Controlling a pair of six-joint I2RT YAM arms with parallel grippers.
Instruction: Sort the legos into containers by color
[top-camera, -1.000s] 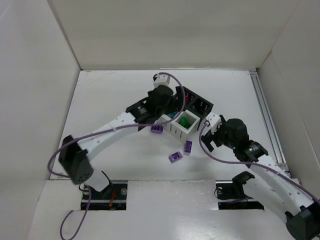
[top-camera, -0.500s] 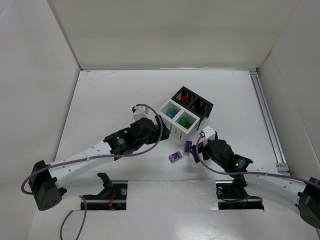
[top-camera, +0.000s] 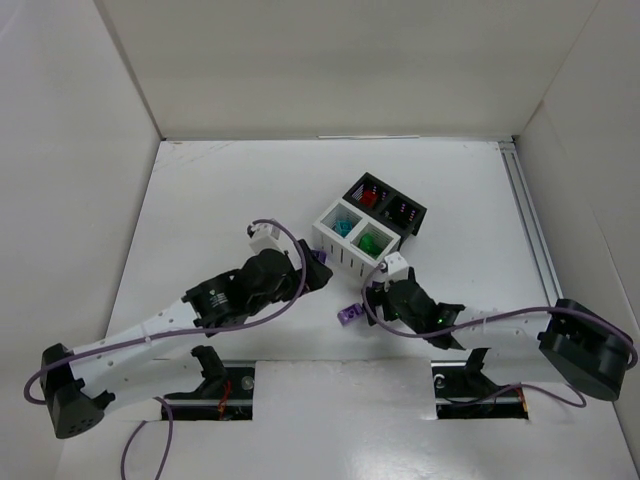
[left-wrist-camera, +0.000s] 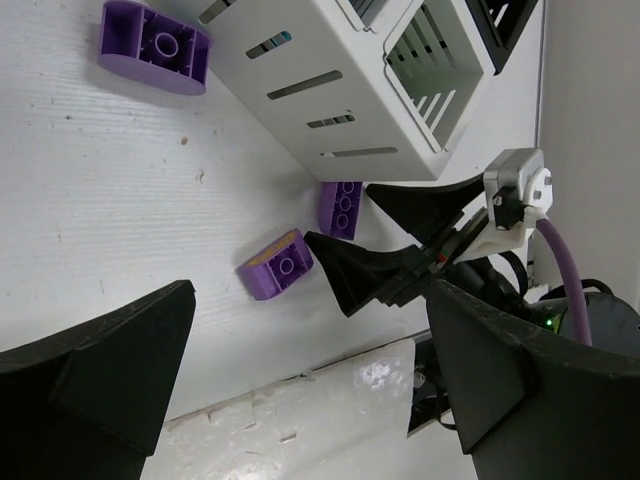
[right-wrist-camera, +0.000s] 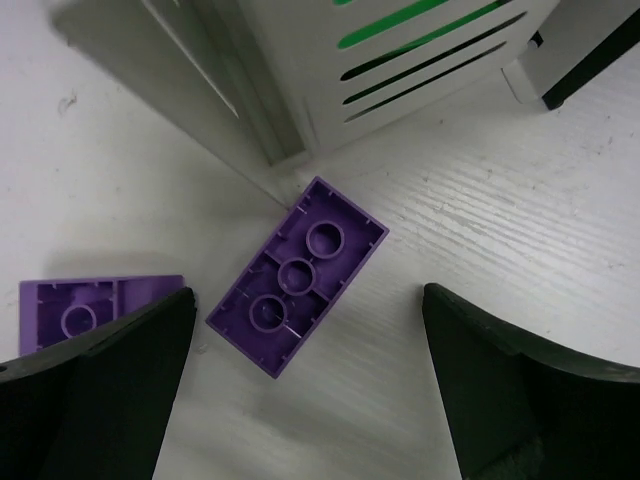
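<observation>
The containers are a 2x2 block: a white bin (top-camera: 340, 226) with teal bricks, a white bin (top-camera: 372, 241) with green bricks, a black bin (top-camera: 367, 194) with red bricks and a second black bin (top-camera: 404, 212). Three purple bricks lie on the table. One (right-wrist-camera: 298, 275) lies upside down by the green bin's corner, between the fingers of my open, empty right gripper (right-wrist-camera: 310, 390), which hangs just above it. A lighter one (top-camera: 348, 313) lies to its left. A third (left-wrist-camera: 155, 47) lies by the teal bin, beside my left gripper (top-camera: 313, 273), which is open and empty.
The white bin wall (right-wrist-camera: 400, 60) stands right behind the upside-down brick. White walls enclose the table on three sides. A rail (top-camera: 530, 230) runs along the right edge. My right gripper (left-wrist-camera: 400, 245) also shows in the left wrist view beside two purple bricks.
My left arm has pulled back from over the bins toward the near side. My right arm has swung left and dropped low over the purple bricks.
</observation>
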